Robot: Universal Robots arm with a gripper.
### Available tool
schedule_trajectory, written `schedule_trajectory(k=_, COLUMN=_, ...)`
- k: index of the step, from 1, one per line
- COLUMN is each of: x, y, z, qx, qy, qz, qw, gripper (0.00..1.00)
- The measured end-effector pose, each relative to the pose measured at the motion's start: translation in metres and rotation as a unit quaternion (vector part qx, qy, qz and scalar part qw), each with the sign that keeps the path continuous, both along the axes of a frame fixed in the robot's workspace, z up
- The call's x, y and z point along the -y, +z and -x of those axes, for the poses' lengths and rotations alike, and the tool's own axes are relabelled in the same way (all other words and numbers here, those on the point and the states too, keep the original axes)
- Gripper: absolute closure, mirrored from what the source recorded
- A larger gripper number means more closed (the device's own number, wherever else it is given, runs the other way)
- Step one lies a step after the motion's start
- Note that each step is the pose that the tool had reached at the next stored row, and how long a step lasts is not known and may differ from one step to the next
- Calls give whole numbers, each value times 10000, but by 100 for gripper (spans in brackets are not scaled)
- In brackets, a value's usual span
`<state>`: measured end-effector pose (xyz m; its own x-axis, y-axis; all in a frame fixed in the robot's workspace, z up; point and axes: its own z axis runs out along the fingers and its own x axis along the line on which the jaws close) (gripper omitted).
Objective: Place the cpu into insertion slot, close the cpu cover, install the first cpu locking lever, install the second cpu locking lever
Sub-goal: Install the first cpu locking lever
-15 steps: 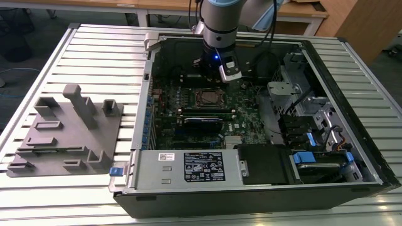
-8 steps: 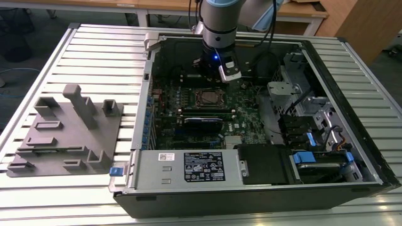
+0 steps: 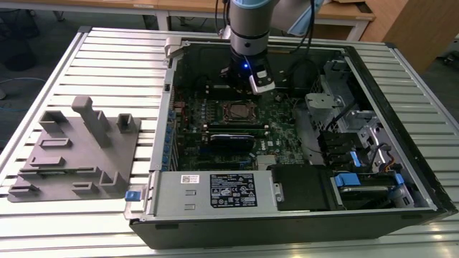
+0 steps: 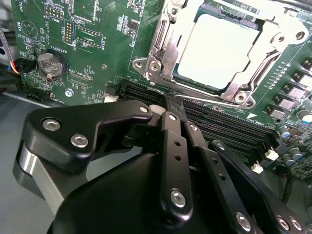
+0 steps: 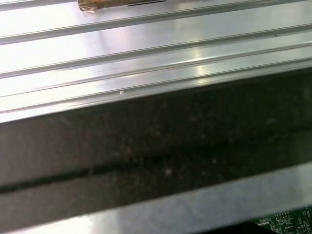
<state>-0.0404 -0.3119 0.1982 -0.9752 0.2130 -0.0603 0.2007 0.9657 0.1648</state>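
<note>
- Right now I am seeing the gripper (image 4: pixel 171 102) hanging low over the motherboard (image 4: pixel 97 29). Its fingers are pressed together, with nothing I can make out between them.
- I am reading the cpu (image 4: pixel 219 48) as sitting in the insertion slot (image 4: pixel 146 66), with the cpu cover (image 4: pixel 163 44) lying down around its pale top.
- A locking lever (image 4: pixel 265 66) is running along one side of the cover, and I cannot tell whether it is hooked.
- The closed tips are hovering just beside the slot's corner, right over the long black memory slots (image 4: pixel 229 126).
- I am judging a slip to be the main risk. Closed tips pushing on a thin, springy lever could skid off and strike the board's small parts or the memory slot latches.
- I am also worrying about the pins. Pressing down with the chip slightly out of seat could bend them, and I cannot confirm the seating from here.
</note>
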Motion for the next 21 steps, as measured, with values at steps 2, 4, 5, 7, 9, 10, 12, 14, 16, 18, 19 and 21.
schedule_trajectory(k=2, x=0, y=-2, z=5, qx=12, qy=0, qz=0, qw=10000, gripper=89)
schedule_trajectory(k=4, x=0, y=-5, z=8, qx=25, qy=0, qz=0, qw=10000, gripper=89)
schedule_trajectory(k=5, x=0, y=-7, z=10, qx=31, qy=0, qz=0, qw=10000, gripper=89)
schedule_trajectory(k=7, x=1, y=-9, z=13, qx=42, qy=0, qz=1, qw=10000, gripper=89)
schedule_trajectory(k=9, x=1, y=-11, z=14, qx=49, qy=0, qz=0, qw=10000, gripper=89)
schedule_trajectory(k=10, x=1, y=-11, z=14, qx=52, qy=0, qz=0, qw=10000, gripper=89)
schedule_trajectory(k=12, x=1, y=-12, z=15, qx=56, qy=0, qz=1, qw=10000, gripper=89)
schedule_trajectory(k=14, x=2, y=-12, z=15, qx=60, qy=0, qz=5, qw=10000, gripper=89)
schedule_trajectory(k=16, x=3, y=-11, z=16, qx=62, qy=0, qz=13, qw=10000, gripper=89)
schedule_trajectory(k=18, x=3, y=-11, z=17, qx=62, qy=0, qz=15, qw=10000, gripper=89)
schedule_trajectory(k=19, x=3, y=-10, z=17, qx=63, qy=0, qz=15, qw=10000, gripper=89)
schedule_trajectory(k=21, x=3, y=2, z=18, qx=63, qy=0, qz=15, qw=10000, gripper=89)
